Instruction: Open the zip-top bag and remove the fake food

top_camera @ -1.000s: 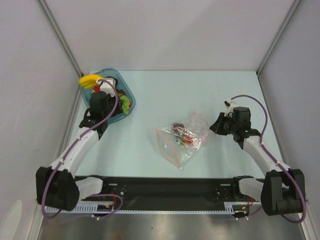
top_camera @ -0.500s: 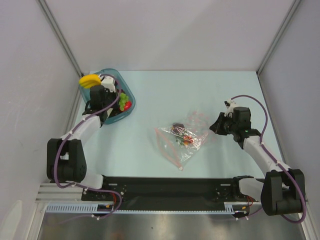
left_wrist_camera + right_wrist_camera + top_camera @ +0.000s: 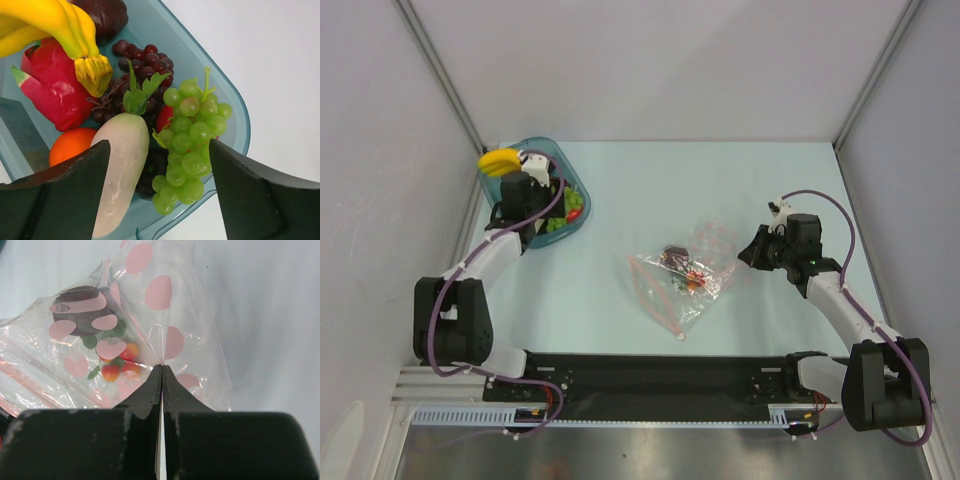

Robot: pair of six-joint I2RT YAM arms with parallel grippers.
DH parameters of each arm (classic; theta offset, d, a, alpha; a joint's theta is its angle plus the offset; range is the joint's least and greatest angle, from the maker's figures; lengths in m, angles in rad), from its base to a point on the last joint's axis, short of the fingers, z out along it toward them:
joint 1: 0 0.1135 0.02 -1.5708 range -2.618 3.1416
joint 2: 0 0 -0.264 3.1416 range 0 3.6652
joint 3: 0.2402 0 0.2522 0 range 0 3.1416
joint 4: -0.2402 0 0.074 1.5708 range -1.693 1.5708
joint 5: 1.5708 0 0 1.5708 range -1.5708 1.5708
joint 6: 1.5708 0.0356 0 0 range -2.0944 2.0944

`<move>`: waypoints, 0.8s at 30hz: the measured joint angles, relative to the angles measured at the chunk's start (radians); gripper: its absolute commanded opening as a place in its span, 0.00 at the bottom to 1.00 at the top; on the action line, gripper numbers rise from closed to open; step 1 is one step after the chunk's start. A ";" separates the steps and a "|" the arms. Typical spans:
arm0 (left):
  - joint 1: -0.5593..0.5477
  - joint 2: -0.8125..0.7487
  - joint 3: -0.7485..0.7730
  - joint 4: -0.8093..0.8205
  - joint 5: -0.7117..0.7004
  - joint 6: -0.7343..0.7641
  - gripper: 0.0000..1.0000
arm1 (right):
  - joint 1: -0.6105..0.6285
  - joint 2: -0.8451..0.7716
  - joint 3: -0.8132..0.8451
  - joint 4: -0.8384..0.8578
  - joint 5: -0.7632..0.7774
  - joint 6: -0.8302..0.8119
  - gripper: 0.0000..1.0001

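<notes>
Right pincer [image 3: 162, 371]: jaws pressed together with no gap. Creases in the film run straight into the tips, so it looks nipped onto the zip-top bag [image 3: 672, 296] at the bag's 3 o'clock edge. Likely purpose is to pin or lift that side so the mouth can be worked.

Left pincer [image 3: 157, 152]: jaws spread wide, holding nothing, hanging over the teal tray [image 3: 546, 146] at the table's [image 3: 720, 180] 10 o'clock corner. The tray carries a banana [image 3: 55, 25], green grapes [image 3: 192, 135] and a white piece [image 3: 122, 170]. My judgement is that these pieces were already in the tray, and the empty pincer above them is opening to reach in.

The bag lies flat near the table centre, a touch toward 5 o'clock and well apart from the tray. It is clear, crumpled film with pink dots and a pinkish-red strip along its 7 o'clock side. Whether the zip is parted, I cannot tell. Fake food [image 3: 82, 317] remains inside: one dark lump and a few small red-orange bits with green leaves.
</notes>
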 measured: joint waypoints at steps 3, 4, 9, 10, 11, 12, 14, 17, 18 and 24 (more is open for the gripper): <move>-0.026 -0.039 -0.012 -0.005 -0.040 0.009 0.86 | 0.000 0.000 0.000 0.000 -0.002 0.000 0.00; -0.042 -0.056 -0.016 -0.008 -0.052 0.014 0.86 | 0.000 0.000 0.000 0.000 -0.002 0.000 0.00; -0.237 -0.196 -0.029 -0.018 -0.129 0.048 0.83 | 0.000 0.000 0.000 0.001 -0.002 0.000 0.00; -0.275 -0.222 -0.032 -0.018 -0.133 0.053 0.81 | 0.000 0.000 0.000 0.001 -0.002 0.000 0.00; -0.322 -0.256 -0.043 -0.013 -0.134 0.057 0.77 | 0.000 0.000 0.000 0.001 -0.002 0.000 0.00; -0.362 -0.303 -0.068 -0.002 -0.120 0.059 0.75 | 0.000 0.000 0.000 0.001 -0.002 0.000 0.00; -0.414 -0.353 -0.102 0.011 -0.094 0.055 0.66 | 0.000 0.000 0.000 0.001 -0.002 0.000 0.00; -0.473 -0.444 -0.193 0.021 -0.038 0.029 0.57 | 0.000 0.000 0.000 0.002 -0.002 0.000 0.00; -0.496 -0.467 -0.225 0.021 -0.027 0.021 0.56 | 0.000 0.000 0.000 0.002 -0.002 0.000 0.00; -0.658 -0.571 -0.420 0.021 0.030 -0.032 0.49 | 0.000 0.000 0.000 0.002 -0.003 0.000 0.00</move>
